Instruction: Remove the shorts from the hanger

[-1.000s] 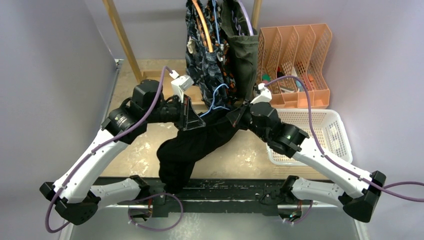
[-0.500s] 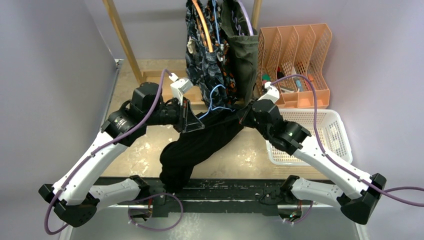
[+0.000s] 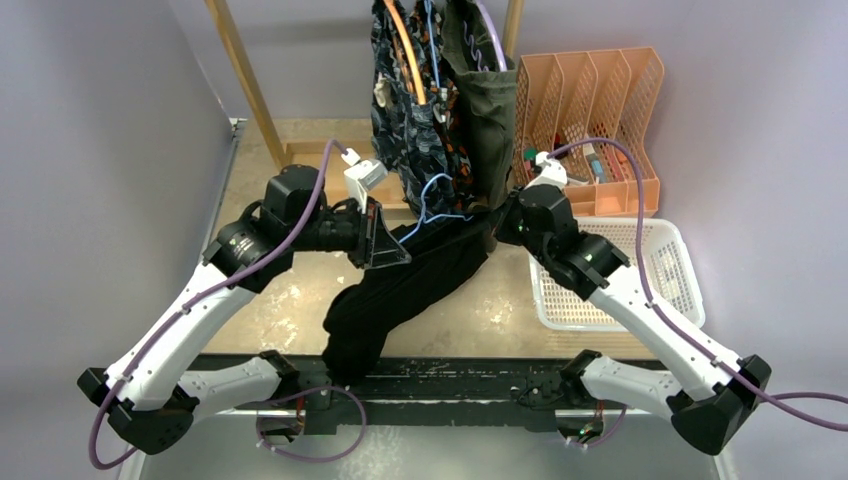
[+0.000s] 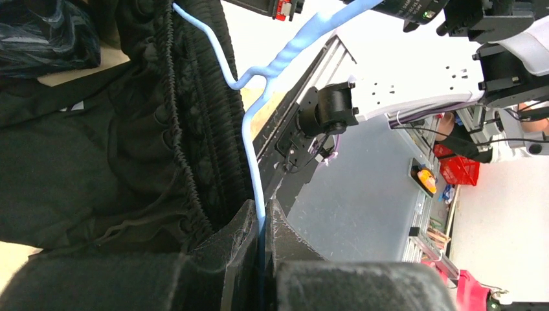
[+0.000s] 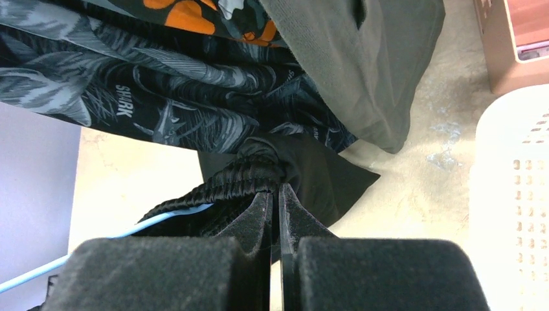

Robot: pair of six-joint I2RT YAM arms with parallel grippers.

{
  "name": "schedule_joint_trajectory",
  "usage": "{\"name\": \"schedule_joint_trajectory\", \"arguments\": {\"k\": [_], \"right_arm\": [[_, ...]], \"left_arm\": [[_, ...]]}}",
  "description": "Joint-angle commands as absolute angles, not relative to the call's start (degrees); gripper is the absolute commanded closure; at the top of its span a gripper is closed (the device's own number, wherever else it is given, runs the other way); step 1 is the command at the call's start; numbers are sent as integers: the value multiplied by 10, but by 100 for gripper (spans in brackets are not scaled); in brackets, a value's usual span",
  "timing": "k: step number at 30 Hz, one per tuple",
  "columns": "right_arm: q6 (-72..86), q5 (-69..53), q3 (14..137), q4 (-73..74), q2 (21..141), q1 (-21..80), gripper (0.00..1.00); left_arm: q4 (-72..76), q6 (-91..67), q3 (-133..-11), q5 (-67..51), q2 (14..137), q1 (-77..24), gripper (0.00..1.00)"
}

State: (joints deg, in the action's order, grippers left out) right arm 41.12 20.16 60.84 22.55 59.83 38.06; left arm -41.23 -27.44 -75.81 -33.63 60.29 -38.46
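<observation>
Limp, light plain black cloth shorts (image 3: 400, 290): right gripper (image 5: 278, 195) pinches their ribbed elastic waistband (image 5: 246, 173), likely the surest hold; left gripper (image 4: 262, 212) clamps the thin light-blue wire hanger (image 4: 251, 149).

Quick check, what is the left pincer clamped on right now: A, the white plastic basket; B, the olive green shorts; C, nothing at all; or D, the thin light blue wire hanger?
D: the left wrist view shows the left pincer shut on the thin light blue wire hanger, right beside the gathered waistband of the plain black cloth shorts.
</observation>
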Motion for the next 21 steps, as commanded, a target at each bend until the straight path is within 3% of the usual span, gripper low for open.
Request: {"name": "schedule_joint_trajectory", "arguments": {"k": [1,21], "right_arm": [[372,223,616,229,617,358,100],[303,103,594,191,656,238,100]], "left_arm": [[-385,-278,-764,-393,575,-389,100],[-338,-290,-763,-433,558,-389,100]]}}
